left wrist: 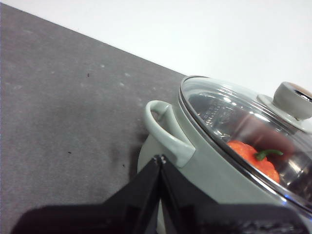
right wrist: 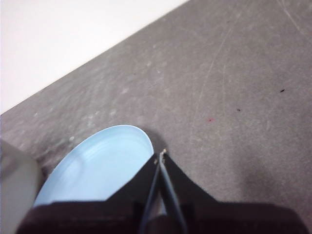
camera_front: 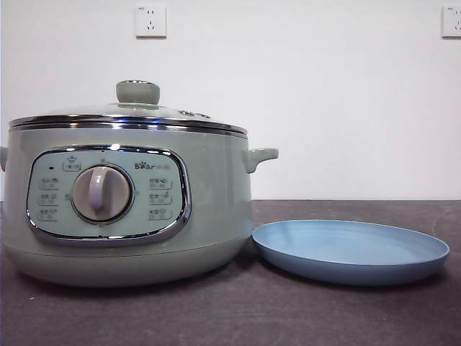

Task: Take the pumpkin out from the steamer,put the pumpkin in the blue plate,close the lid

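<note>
- A dark grey table (camera_front: 346,310) runs back to a plain white wall (camera_front: 324,101), which carries two white sockets, one (camera_front: 150,21) above the cooker and one at the far right edge.
- Nearest the camera on the left stands the steamer (camera_front: 209,216), pale sage green, with its chrome-rimmed control panel (camera_front: 108,194) and round dial (camera_front: 101,193) facing forward and a small side handle (camera_front: 259,156) jutting to the right.
- The blue plate (camera_front: 351,251) lies flat on the table just to the right of the steamer, its left rim very close to the cooker's base; whether they touch cannot be told.
- The lid (camera_front: 130,115) sits closed on the steamer, steel rim level all round, with its green knob (camera_front: 137,91) upright on top.
- The pumpkin (left wrist: 253,157) lies inside the steamer, its orange-red body and green stem seen through the glass in the left wrist view.
- The left gripper (left wrist: 160,159) hangs beside the steamer's left handle, jaws pressed together and holding nothing.
- The right gripper (right wrist: 161,156) hangs off to the right of the plate, jaws likewise together and empty.
</note>
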Robot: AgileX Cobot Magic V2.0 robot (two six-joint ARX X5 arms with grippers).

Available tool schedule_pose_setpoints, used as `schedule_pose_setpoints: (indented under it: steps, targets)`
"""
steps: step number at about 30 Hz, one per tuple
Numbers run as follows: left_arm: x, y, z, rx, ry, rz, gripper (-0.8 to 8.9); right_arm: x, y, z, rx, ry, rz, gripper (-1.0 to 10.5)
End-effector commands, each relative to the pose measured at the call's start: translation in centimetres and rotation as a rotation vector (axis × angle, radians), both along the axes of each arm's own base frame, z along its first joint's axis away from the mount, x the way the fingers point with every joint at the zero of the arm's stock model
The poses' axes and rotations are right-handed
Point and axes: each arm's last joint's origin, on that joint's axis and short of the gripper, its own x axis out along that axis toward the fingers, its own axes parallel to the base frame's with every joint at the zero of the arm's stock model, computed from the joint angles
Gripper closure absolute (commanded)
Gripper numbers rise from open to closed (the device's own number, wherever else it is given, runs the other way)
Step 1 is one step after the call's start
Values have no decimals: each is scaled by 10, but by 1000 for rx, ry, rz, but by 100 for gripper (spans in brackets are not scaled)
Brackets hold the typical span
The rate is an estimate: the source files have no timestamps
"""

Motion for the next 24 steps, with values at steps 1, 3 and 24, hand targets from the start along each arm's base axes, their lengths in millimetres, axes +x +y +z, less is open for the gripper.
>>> schedule_pose_setpoints:
  steps: [1,3,24]
  targets:
    - [-3,1,15,-2,-42,23,820,-1,0,21,10,-41,4,957]
    - [-5,0,26,0,-75,27,820,-2,1,36,13,-49,21,957]
    - [24,-1,133,109,-34,-114,820,37,10,167,-222,-53,388,946]
